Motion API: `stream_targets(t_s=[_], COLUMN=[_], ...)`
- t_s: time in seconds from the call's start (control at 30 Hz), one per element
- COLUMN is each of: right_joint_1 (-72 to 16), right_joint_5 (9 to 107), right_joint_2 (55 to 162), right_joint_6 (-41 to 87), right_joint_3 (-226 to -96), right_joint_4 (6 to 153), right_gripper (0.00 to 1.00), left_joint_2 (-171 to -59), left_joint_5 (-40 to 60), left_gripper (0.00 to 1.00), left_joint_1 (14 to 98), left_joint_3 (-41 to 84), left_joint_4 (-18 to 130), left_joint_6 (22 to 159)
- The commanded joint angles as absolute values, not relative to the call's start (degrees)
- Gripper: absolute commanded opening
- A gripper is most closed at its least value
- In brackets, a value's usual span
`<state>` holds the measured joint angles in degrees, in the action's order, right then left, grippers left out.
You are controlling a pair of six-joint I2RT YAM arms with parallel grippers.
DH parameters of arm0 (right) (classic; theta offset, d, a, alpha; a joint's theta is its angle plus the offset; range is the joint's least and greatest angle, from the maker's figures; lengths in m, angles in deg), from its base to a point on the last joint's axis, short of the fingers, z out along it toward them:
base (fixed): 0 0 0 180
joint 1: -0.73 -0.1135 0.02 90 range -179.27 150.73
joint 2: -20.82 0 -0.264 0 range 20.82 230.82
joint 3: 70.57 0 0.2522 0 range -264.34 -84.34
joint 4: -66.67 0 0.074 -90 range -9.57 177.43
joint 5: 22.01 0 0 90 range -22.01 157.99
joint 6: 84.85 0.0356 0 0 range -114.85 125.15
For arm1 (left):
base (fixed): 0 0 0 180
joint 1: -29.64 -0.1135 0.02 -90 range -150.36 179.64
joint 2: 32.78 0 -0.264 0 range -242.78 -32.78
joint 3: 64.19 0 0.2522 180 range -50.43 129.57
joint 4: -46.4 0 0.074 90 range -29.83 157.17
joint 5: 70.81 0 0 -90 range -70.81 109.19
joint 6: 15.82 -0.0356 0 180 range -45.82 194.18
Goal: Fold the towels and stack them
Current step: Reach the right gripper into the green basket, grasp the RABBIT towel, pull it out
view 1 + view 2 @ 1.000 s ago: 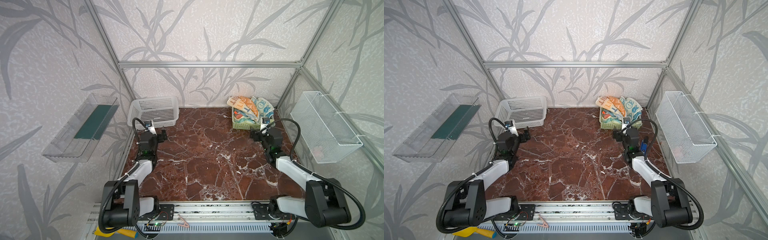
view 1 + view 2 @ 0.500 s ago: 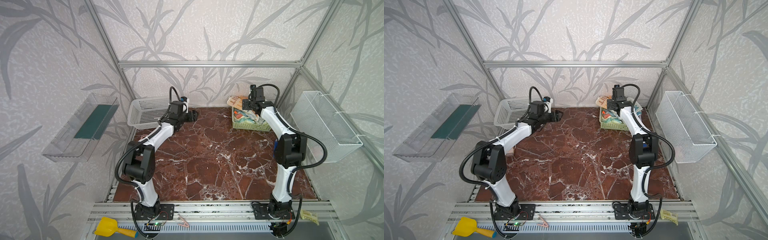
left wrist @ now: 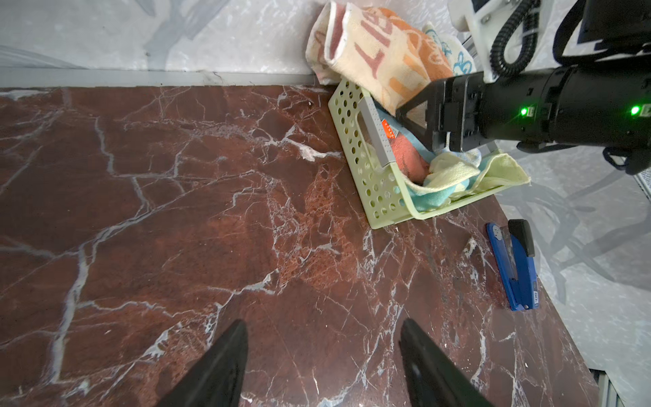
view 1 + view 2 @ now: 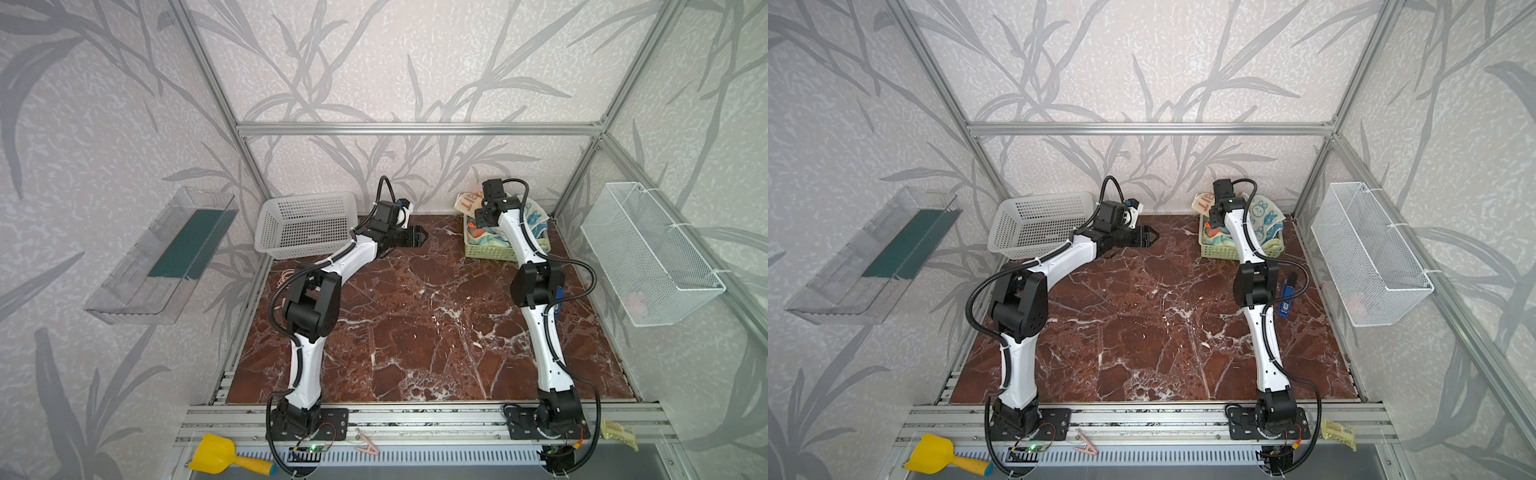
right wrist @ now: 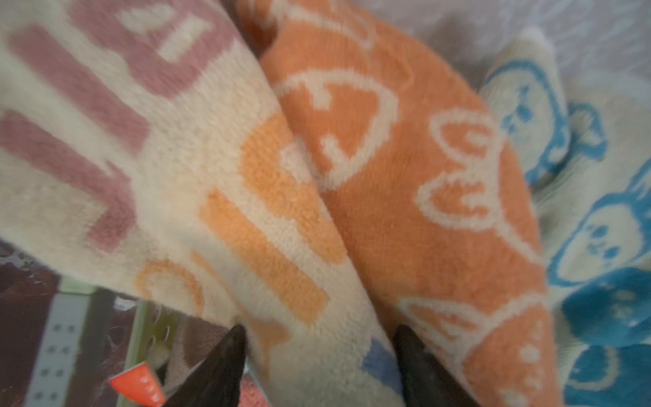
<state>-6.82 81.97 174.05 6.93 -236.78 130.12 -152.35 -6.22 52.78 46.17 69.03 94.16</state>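
Terry towels (image 3: 384, 60) bulge, crumpled, from a perforated green basket (image 3: 366, 183).

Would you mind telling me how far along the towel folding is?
Done: nothing yet; the towels are all bunched in the green basket. In hand: the right gripper, fingers apart, straddles the lettered towel. The left gripper hovers open over the table. Left: every fold and the stack.

The cream towel (image 3: 377, 60) draped over the green basket's (image 3: 355, 155) rim bears large reddish letters, seemingly "BIT". Its orange letters are unreadable.
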Motion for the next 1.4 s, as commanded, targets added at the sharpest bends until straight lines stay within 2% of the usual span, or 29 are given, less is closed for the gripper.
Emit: stream_targets(t_s=[0.0, 0.1, 0.2, 0.57, 0.7, 0.9, 1.13, 1.17, 1.2, 1.3, 1.33, 1.37], right_joint_1=[-6.74, -7.05, -7.83, -12.73, -15.76, -23.90, -37.84, -39.52, -41.37, -44.15, -44.18, -44.18], right_joint_5=[83.70, 85.87, 88.41, 94.39, 93.49, 93.37, 94.48, 94.18, 93.30, 84.35, 80.42, 78.26], right_joint_2=[165.08, 162.33, 159.73, 146.37, 139.88, 127.73, 112.23, 110.72, 109.07, 106.46, 106.19, 105.88], right_joint_6=[4.11, 1.14, -1.99, -8.12, -8.38, -9.24, -7.61, -6.42, -4.82, 3.49, 7.46, 10.53], right_joint_3=[-229.29, -229.45, -229.81, -219.11, -214.98, -205.48, -186.39, -182.25, -177.20, -160.89, -156.37, -153.26], right_joint_4=[124.06, 123.59, 123.15, 115.26, 113.72, 113.14, 108.75, 108.14, 107.11, 104.43, 104.64, 104.82], right_gripper=[0.36, 0.14, 0.03, 0.02, 0.02, 0.02, 0.02, 0.04, 0.09, 0.50, 0.59, 0.62], left_joint_2=[-152.01, -150.79, -148.70, -140.29, -137.01, -129.70, -118.80, -117.42, -115.60, -110.86, -109.60, -108.63], left_joint_5=[-5.50, -5.49, -5.44, -4.32, -2.76, 1.81, 0.31, 0.28, 0.72, 3.81, 4.86, 5.54], left_gripper=[0.68, 0.68, 0.67, 0.66, 0.66, 0.66, 0.67, 0.67, 0.66, 0.67, 0.67, 0.67], left_joint_1=[52.49, 52.51, 52.58, 52.85, 52.78, 52.06, 45.21, 44.43, 43.79, 43.09, 42.92, 42.83], left_joint_3=[47.62, 45.99, 43.28, 33.84, 31.55, 26.33, 19.75, 18.73, 17.49, 13.40, 11.90, 10.45], left_joint_4=[69.26, 68.46, 66.93, 64.63, 65.60, 65.06, 66.50, 67.22, 68.50, 73.18, 74.86, 76.15], left_joint_6=[94.04, 94.60, 95.50, 96.24, 95.46, 96.20, 99.57, 99.43, 98.88, 97.07, 96.79, 96.76])
